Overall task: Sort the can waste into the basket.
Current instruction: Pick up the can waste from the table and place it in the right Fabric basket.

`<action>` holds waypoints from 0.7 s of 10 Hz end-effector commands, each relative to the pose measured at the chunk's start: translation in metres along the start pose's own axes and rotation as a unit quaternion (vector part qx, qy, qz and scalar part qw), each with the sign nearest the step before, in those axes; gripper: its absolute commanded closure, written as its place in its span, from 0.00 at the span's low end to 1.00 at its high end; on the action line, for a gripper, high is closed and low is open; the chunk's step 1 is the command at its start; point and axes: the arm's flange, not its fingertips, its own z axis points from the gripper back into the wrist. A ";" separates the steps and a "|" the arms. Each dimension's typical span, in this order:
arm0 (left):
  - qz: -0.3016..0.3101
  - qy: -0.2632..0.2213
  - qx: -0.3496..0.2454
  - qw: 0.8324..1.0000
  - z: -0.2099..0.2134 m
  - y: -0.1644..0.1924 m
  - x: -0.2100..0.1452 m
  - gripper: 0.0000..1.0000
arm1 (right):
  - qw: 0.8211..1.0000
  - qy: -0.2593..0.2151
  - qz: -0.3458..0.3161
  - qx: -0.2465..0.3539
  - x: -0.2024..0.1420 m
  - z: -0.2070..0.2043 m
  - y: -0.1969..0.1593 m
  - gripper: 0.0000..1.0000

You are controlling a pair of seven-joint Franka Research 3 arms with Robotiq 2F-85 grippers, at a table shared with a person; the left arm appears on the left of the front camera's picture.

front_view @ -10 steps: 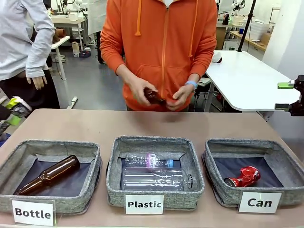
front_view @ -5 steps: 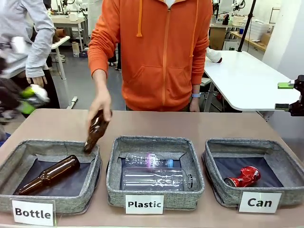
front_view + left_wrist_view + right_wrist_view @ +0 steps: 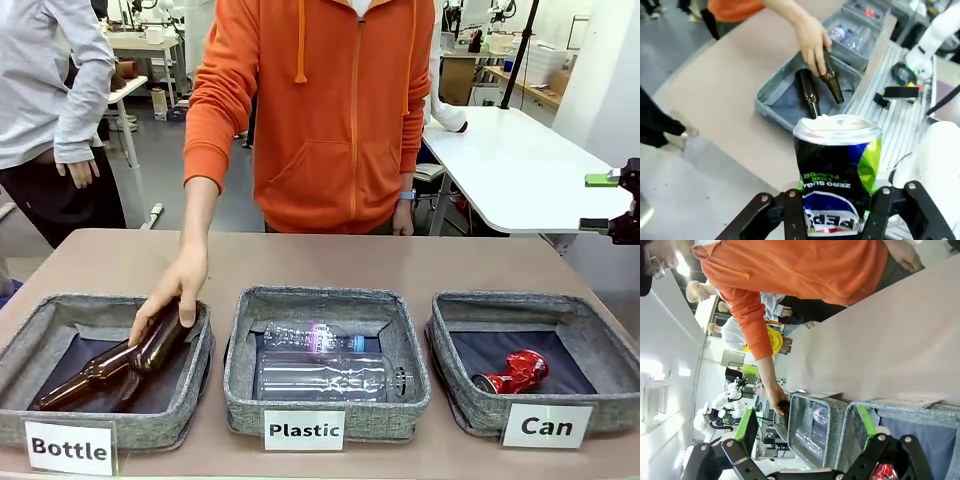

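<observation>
My left gripper [image 3: 837, 201] pinches the black can [image 3: 836, 155], far from the basket [image 3: 470, 405]. My right gripper [image 3: 807, 429] stands spread far from the can.

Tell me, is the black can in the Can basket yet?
Not yet. The left hand grips the black can in the air; the basket holds the red can alone.

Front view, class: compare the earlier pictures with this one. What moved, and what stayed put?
The person's hand carried a second brown glass bottle down and leftward into the grey woven basket labelled Bottle, beside the first bottle, and still touches it. The shiny red metal can and clear plastic bottles stayed put.
</observation>
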 end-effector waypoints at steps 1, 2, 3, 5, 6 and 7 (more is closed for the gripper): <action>0.004 -0.025 -0.003 1.000 -0.020 0.020 0.003 0.64 | 1.000 0.003 0.010 0.002 0.001 0.002 0.001 0.00; 0.001 -0.030 -0.008 1.000 -0.024 0.022 0.006 0.64 | 1.000 0.003 0.010 0.002 0.001 0.002 0.001 0.00; 0.008 -0.033 -0.011 0.999 -0.031 0.025 0.015 0.64 | 1.000 0.003 0.010 0.002 0.001 0.002 0.001 0.00; 0.005 -0.037 -0.031 0.999 -0.048 0.023 0.032 0.64 | 1.000 0.003 0.010 0.002 0.001 0.002 0.001 0.00; 0.014 -0.041 -0.044 0.998 -0.061 0.020 0.044 0.64 | 1.000 0.003 0.010 0.002 0.001 0.002 0.001 0.00; 0.018 -0.033 -0.055 0.998 -0.083 0.017 0.061 0.64 | 1.000 0.003 0.010 0.002 0.001 0.002 0.001 0.00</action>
